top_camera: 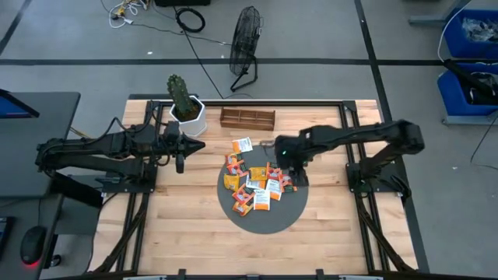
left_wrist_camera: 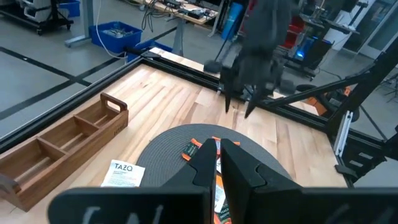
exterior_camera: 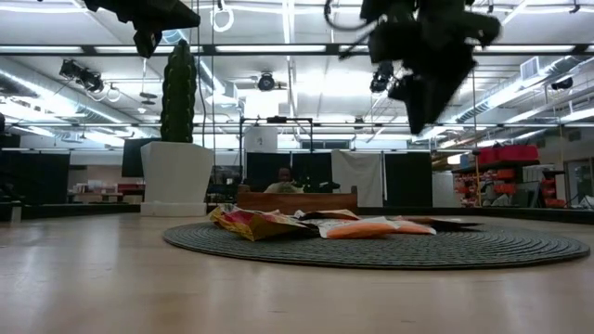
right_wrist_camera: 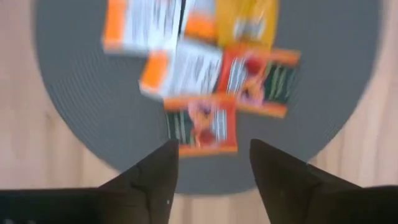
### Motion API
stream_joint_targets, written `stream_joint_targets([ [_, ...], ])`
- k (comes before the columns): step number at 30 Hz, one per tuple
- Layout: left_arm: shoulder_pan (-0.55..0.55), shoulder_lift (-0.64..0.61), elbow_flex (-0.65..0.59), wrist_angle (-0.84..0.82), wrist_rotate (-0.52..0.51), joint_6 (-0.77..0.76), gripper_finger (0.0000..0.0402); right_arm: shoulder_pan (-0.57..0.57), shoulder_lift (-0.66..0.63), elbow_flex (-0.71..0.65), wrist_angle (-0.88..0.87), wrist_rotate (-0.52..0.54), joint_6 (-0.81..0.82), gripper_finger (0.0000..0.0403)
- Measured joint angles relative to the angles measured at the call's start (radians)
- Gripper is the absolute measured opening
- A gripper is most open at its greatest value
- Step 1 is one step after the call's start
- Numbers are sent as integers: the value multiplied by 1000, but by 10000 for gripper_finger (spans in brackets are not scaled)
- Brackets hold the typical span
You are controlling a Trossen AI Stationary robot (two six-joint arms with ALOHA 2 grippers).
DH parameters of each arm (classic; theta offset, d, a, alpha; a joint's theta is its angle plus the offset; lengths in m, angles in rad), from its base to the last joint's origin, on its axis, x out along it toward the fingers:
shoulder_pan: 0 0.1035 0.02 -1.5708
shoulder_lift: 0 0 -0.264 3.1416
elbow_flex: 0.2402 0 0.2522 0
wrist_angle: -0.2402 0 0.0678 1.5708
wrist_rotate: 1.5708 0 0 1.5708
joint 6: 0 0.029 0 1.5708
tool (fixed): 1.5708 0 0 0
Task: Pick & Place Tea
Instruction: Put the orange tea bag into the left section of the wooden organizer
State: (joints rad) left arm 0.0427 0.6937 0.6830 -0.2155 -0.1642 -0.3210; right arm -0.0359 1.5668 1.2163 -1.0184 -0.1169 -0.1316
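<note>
Hovering over the tea pile, nothing picked yet.
Desk (top_camera: 187, 233) carries the grey mat (top_camera: 261, 222) with the tea sachets (top_camera: 257, 187) heaped on it, one white sachet (top_camera: 242, 145) off the mat near the wooden tray (top_camera: 247, 118). Right gripper (right_wrist_camera: 213, 165), fingers apart, hangs above the pile's edge, red sachet (right_wrist_camera: 202, 127) just ahead. I'd drop straight onto that single sachet, pinch one edge only. Left gripper (left_wrist_camera: 217, 162), fingers together, waits beside the cactus pot (top_camera: 189, 117).
</note>
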Motion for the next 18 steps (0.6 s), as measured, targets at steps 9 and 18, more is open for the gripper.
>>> stream_joint_targets([
  [9,0,0,0,-8,0,-8,26,21,158,-1,111,3,-99,222],
  [18,0,0,0,-13,0,-9,26,19,191,-139,226,4,-27,207],
])
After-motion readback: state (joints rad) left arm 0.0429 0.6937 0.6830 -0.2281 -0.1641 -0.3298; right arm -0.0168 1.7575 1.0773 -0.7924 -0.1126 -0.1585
